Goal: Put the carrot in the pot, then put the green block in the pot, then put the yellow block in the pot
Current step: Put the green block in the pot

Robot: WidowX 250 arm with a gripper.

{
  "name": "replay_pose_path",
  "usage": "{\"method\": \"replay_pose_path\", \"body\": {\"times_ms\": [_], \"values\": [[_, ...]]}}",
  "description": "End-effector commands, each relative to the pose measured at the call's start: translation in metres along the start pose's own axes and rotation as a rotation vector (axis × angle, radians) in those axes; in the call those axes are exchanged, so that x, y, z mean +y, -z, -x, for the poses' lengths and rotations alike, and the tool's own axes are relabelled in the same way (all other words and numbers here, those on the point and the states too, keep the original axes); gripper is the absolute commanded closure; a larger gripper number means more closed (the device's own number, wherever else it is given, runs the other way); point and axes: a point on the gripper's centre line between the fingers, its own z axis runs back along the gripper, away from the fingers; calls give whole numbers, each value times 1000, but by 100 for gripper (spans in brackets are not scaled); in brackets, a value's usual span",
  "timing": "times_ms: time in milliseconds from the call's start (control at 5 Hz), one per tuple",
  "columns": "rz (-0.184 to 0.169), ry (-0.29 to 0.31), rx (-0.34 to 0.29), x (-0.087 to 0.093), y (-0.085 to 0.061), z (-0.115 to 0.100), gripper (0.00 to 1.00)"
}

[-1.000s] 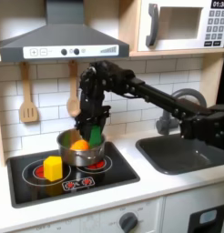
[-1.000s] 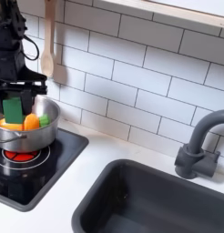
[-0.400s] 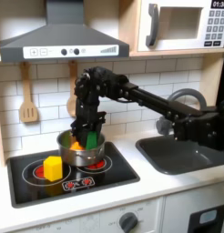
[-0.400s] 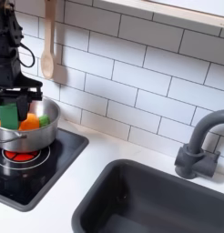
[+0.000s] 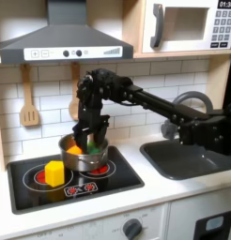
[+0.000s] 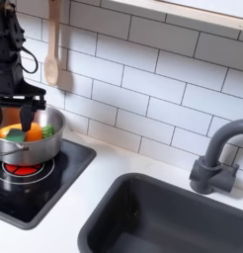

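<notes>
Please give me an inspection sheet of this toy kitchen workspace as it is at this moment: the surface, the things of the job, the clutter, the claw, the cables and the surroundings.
Surface: black stove top with red burner rings, set in a white counter.
Pot: on the stove, steel, upright.
Carrot: inside the pot.
Green block: at the pot's mouth under the claw; it rests inside, not held.
Yellow block: on the stove, at the first exterior view's left of the pot, apart from it.
Clutter: nothing seen.
Claw: low over the pot; jaw open.
Cables: black cable along the arm.
Surroundings: wooden spoon on the tile wall, sink, faucet, microwave, range hood.
</notes>
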Motion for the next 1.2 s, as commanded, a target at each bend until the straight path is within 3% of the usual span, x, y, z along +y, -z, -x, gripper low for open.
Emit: {"method": "replay_pose_path", "body": {"times_ms": [0,400,800,1000], "values": [[3,21,1,-1,3,4,0],[5,70,6,-4,3,9,0],[52,161,18,-12,5,10,0],[65,169,10,-14,1,10,0]]}}
